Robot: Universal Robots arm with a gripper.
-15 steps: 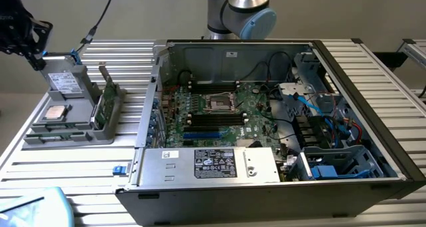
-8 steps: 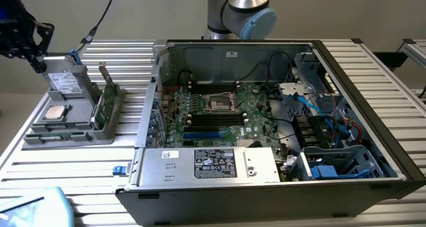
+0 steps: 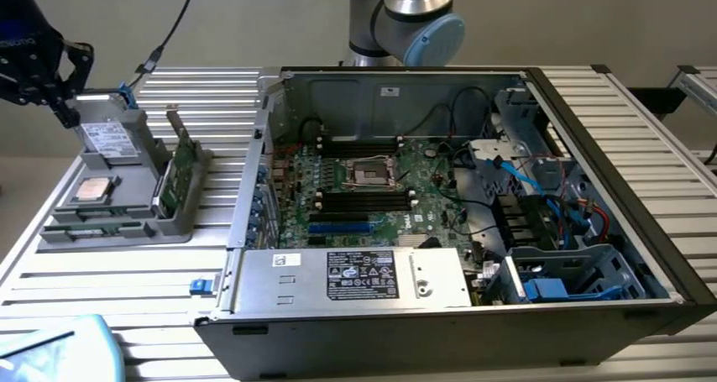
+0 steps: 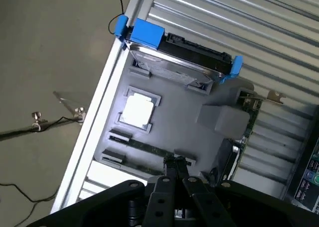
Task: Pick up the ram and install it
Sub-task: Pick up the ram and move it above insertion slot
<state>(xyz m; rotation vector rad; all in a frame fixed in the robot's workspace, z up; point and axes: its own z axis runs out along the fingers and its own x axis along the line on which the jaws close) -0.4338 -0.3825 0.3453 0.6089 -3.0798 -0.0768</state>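
- Hanging over the near part of the grey tray (image 3: 168, 228) at the exterior view's left, the gripper (image 3: 65, 109) is above the ram. Its fingers are drawn together and nothing is between them.
- The ram (image 3: 99, 228) stands on edge in a groove along the tray's near edge, well below the gripper. A square processor chip (image 3: 92, 191) lies between it and the drive.
- A green card with a metal bracket (image 3: 180, 168) stands on edge along the tray side nearest the computer case (image 3: 627, 231). Only a narrow strip of the slatted table (image 3: 112, 290) separates tray and case wall.
- The case is open upward, with free air above the long black slots (image 3: 361, 199) on its motherboard.
- In the wrist view, the gripper (image 4: 175, 163) has its tips pressed together and empty, in line with the ram (image 4: 149, 148) in its groove.
- The tray (image 4: 179, 112) sits close against the table's edge rail (image 4: 97, 112), and beyond the rail is open floor (image 4: 45, 48).
- The hard drive (image 4: 174, 62), with blue clips at its ends, fills one end of the tray. The green card (image 4: 247, 115) stands along the side away from the rail.
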